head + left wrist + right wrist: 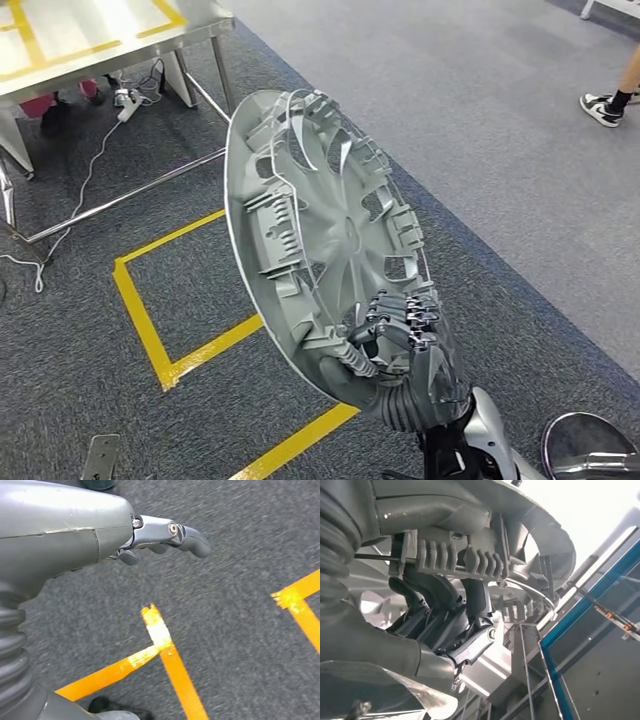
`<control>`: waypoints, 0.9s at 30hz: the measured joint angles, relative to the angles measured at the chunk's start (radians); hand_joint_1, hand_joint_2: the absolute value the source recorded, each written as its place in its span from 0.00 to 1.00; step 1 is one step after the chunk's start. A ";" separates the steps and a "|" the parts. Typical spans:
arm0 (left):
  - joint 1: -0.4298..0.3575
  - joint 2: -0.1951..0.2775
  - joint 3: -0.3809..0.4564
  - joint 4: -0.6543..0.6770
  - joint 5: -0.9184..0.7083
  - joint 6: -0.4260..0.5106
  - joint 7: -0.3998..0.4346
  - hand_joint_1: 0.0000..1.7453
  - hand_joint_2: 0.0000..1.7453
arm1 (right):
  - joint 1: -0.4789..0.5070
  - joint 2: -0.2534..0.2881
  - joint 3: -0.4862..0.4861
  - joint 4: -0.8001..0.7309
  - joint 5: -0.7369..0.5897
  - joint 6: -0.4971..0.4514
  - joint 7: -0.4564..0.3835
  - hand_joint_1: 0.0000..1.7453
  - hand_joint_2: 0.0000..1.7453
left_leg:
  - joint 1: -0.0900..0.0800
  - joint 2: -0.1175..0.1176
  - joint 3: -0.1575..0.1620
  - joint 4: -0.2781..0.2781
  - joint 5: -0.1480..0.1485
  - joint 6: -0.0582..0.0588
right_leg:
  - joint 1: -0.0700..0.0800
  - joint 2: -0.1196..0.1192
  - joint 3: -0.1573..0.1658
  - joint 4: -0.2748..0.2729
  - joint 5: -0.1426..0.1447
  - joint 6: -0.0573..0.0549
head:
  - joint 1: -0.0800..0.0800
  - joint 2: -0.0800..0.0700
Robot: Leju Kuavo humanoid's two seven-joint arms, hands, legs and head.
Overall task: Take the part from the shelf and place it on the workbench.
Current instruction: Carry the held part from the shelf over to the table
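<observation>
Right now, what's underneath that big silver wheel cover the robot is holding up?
Below the wheel cover, gripped by the right hand, lies grey carpet with yellow tape lines. The floor directly behind the cover is hidden.

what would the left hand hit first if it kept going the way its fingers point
Probably nothing soon: the left hand holds nothing and hangs above grey carpet with yellow tape lines. Its fingers seem to point along the floor, though depth is unclear.

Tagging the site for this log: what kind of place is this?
Likely an indoor test or workshop floor: grey carpet with yellow tape squares, a metal-legged workbench, and the right hand holding a silver plastic wheel cover.
</observation>
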 joint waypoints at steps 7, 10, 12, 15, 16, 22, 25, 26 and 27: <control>-0.006 -0.002 -0.003 0.001 -0.001 -0.002 -0.001 0.00 1.00 | 0.003 0.000 -0.001 -0.004 0.004 -0.002 -0.001 1.00 1.00 | 0.010 0.113 -0.116 0.242 -0.080 -0.029 | 0.001 -0.107 0.034 -0.010 -0.018 -0.016 | -0.013 0.000; -0.005 -0.002 -0.003 0.001 -0.001 -0.002 -0.001 0.00 1.00 | 0.003 0.000 -0.001 -0.004 0.004 -0.002 -0.001 1.00 1.00 | 0.012 0.120 -0.079 0.163 -0.023 -0.029 | 0.001 -0.126 0.043 -0.010 -0.024 -0.014 | -0.014 0.000; -0.005 -0.002 -0.003 0.001 -0.001 -0.002 -0.001 0.00 1.00 | 0.003 0.000 -0.001 -0.004 0.004 -0.002 -0.001 1.00 1.00 | 0.012 0.123 -0.070 0.146 -0.014 -0.029 | 0.001 -0.128 0.044 -0.010 -0.025 -0.013 | -0.013 0.000; -0.008 -0.002 -0.003 0.001 -0.001 -0.003 -0.001 0.00 1.00 | 0.003 0.000 -0.004 -0.006 0.007 -0.002 0.000 1.00 1.00 | 0.001 0.162 -0.022 0.041 0.013 -0.010 | 0.007 -0.160 0.057 -0.012 -0.039 0.003 | -0.011 0.000; -0.008 -0.003 -0.004 0.001 -0.001 -0.004 -0.001 0.00 1.00 | 0.003 0.000 -0.007 -0.007 0.009 -0.003 0.000 1.00 1.00 | -0.002 0.170 -0.008 0.010 0.015 0.002 | 0.009 -0.160 0.060 -0.009 -0.049 0.013 | -0.010 0.000; -0.016 -0.004 -0.006 0.001 -0.001 -0.004 -0.001 0.00 1.00 | 0.006 -0.002 -0.015 -0.009 0.014 -0.003 0.002 1.00 1.00 | -0.002 0.099 0.007 -0.016 0.011 0.034 | 0.007 -0.063 -0.098 0.277 -0.165 0.029 | 0.003 0.000; -0.015 -0.004 -0.008 0.001 -0.001 -0.005 -0.001 0.00 1.00 | 0.007 -0.002 -0.016 -0.009 0.014 -0.003 0.002 1.00 1.00 | -0.002 0.052 0.013 -0.014 0.008 0.030 | 0.005 -0.041 -0.070 0.155 -0.056 0.023 | 0.003 0.000; -0.015 -0.005 -0.008 0.001 -0.001 -0.005 -0.001 0.00 1.00 | 0.007 -0.002 -0.016 -0.009 0.014 -0.004 0.002 1.00 1.00 | -0.002 0.038 0.013 -0.012 0.006 0.027 | 0.002 -0.018 -0.045 0.090 -0.025 0.021 | 0.002 0.000; -0.016 -0.005 -0.009 0.001 -0.001 -0.005 -0.001 0.00 1.00 | 0.007 -0.002 -0.016 -0.009 0.015 -0.004 0.002 1.00 1.00 | -0.002 0.026 0.010 -0.009 0.006 0.022 | 0.001 0.001 -0.022 0.041 -0.008 0.018 | 0.002 0.000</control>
